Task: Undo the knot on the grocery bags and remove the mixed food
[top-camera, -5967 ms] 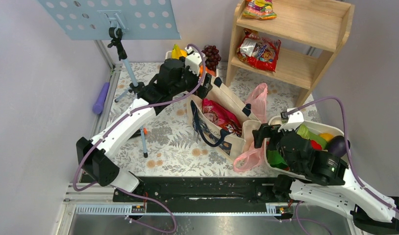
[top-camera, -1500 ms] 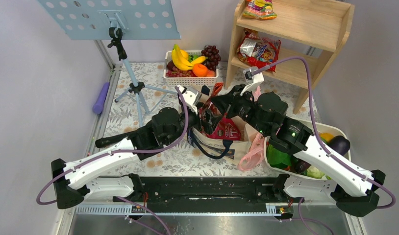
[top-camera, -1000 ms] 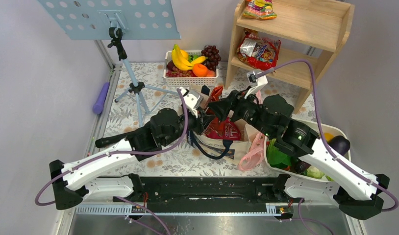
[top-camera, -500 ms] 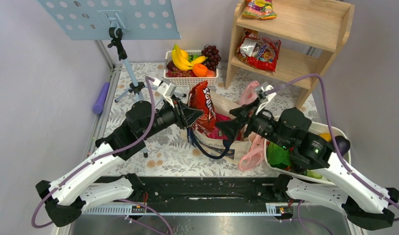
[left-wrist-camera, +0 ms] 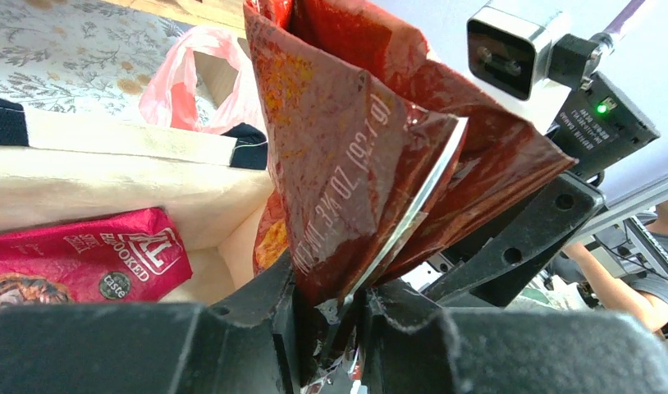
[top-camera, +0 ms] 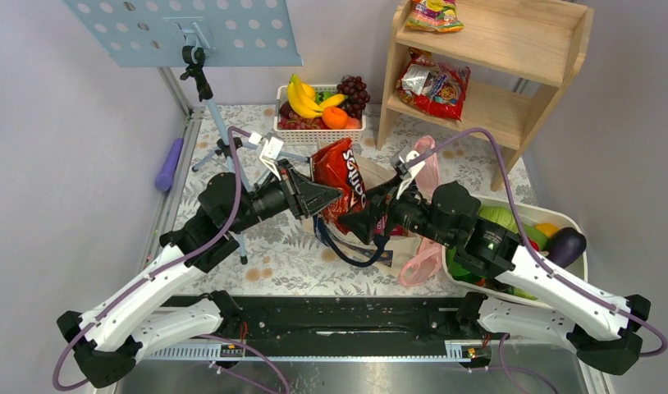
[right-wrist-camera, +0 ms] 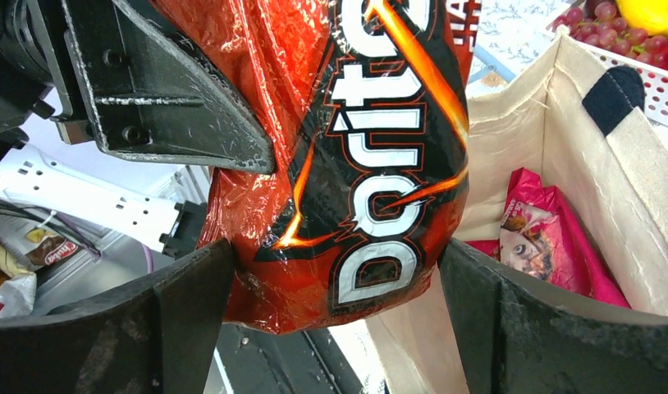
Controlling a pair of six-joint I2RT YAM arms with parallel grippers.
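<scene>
Now the two arms are seen raised over the stiff beige canvas tote with dark navy handles; a moment ago both were up at its rim. The large glossy red-orange chip packet has been drawn up out of the tote since then and is held in the air above the tote's near-left rim, clear of the fabric.

The thin translucent pink plastic grocery bag is left draped at the tote's right side and is untouched by either arm. Its handle loops are visible in the left wrist view, but whether a knot remains cannot be told. A smaller magenta snack packet is still lying inside the tote.

The left gripper is closed tight on the packet's crimped seam, so the packet is carried entirely by that pinch. The right gripper has been brought in from the right within the last half second. Its fingers are spread wide on either side of the packet's lower end, and no contact can be made out.

One food item is thus judged to be out of the tote. A hand-over or a steadying grasp by the right gripper appears to be prepared, and the pink bag has yet to be dealt with.
</scene>
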